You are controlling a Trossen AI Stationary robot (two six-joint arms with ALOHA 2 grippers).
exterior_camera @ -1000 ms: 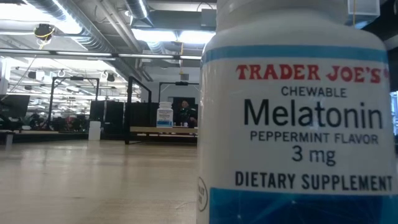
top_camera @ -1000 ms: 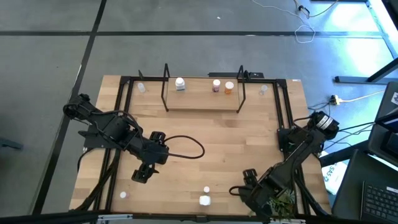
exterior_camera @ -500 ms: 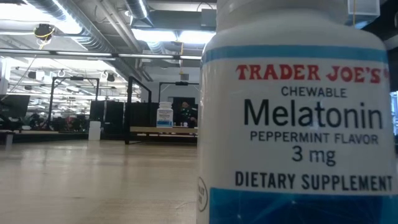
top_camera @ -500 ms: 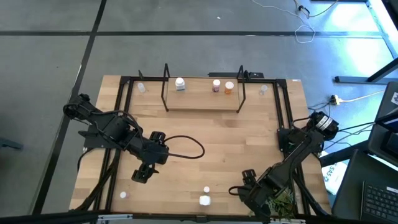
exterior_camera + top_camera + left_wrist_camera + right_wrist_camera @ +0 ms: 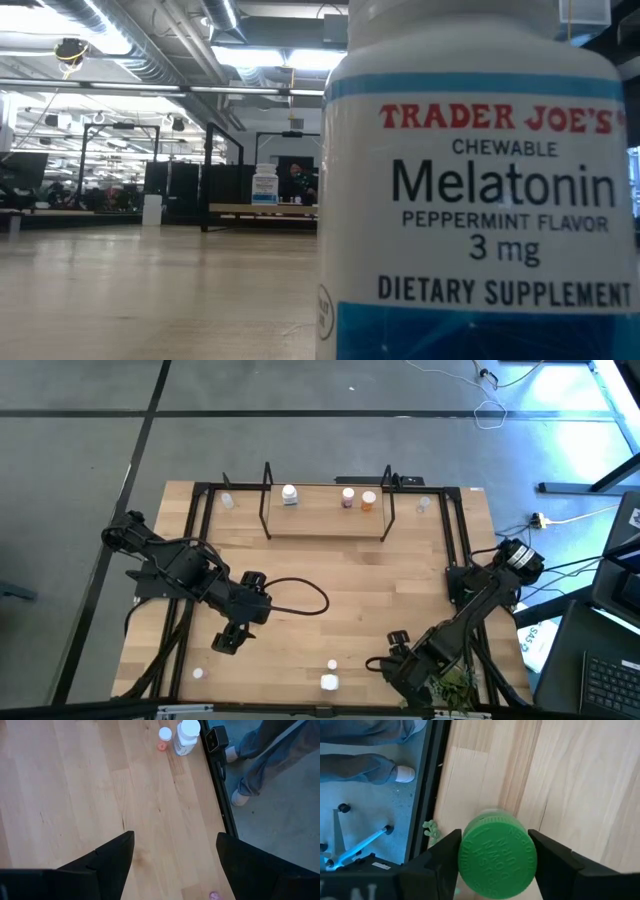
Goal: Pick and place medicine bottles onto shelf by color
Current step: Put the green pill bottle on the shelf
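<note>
One green-capped bottle (image 5: 497, 854) sits upright between the fingers (image 5: 440, 857) of the right gripper (image 5: 388, 656), at the near right of the table (image 5: 400, 575) close to a leafy plant (image 5: 455, 685); in the right wrist view each dark finger stands right against the side of the green cap, flanking it, though whether they already press it cannot be told for sure. Three more bottles stand on the shelf (image 5: 327, 512) at the far side of the table: a white bottle (image 5: 289, 494) toward its left, and a dark-bodied one (image 5: 348, 498) just beside an orange one (image 5: 368, 501) toward its right. Near the table's front edge, a white Melatonin bottle (image 5: 329, 682) stands with a small white-capped bottle (image 5: 332, 665) close behind it; in the low view that Melatonin label fills the right half. The left gripper (image 5: 230, 639) hovers over bare wood at the near left, its fingers (image 5: 112, 857) spread wide and holding nothing. In the left wrist view, a person's legs and shoes (image 5: 239, 797) show on the floor beyond the table's black frame.
</note>
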